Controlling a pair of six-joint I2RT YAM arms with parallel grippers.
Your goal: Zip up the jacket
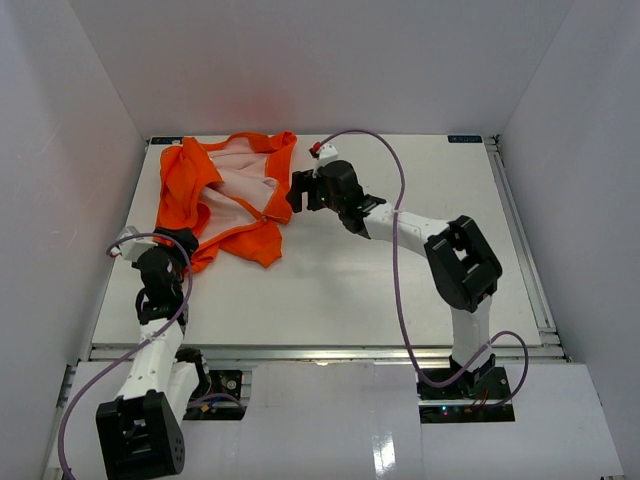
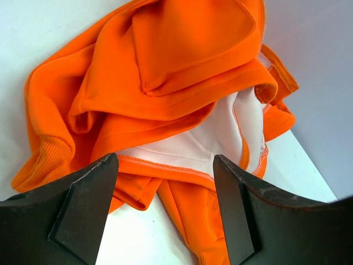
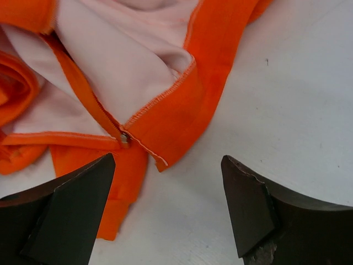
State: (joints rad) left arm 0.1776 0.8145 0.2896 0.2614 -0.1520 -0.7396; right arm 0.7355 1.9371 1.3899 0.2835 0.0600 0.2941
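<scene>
Jacket sprawls open, lining up, lengthwise away from left claw, zip edge just before right claw; open table to its right. Both claws gape, empty.

The left arm and the right arm are both made of white links with bulky black joint housings. A thin purple cable runs in loops along each arm. The jaws are dark wedge-shaped plates, and their edges look a little scratched.
</scene>
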